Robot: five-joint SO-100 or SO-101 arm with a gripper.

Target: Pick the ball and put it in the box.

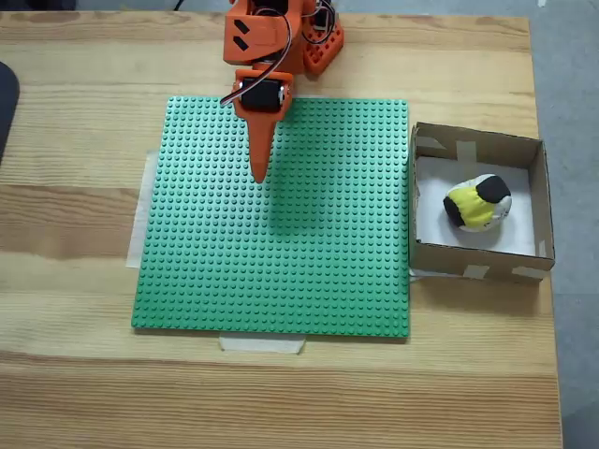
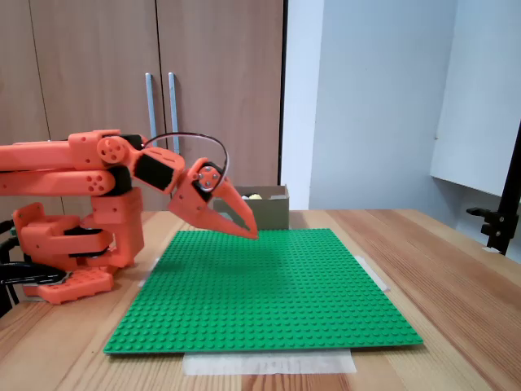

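Ball [image 1: 478,203] lies in box [image 1: 538,196]; tool [image 1: 260,174] pressed together, empty (over green plate [image 1: 281,262]). Task looks complete; no further move needed.

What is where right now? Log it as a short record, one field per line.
ball: yellow, black and white ball lying inside the box, seen from above
box: brown cardboard box on the table, right of the green plate in the view from above
claw: orange claw shut, empty, above the plate, apart from the box
plate: green studded plate taped to the wooden table
task state: ball is in the box
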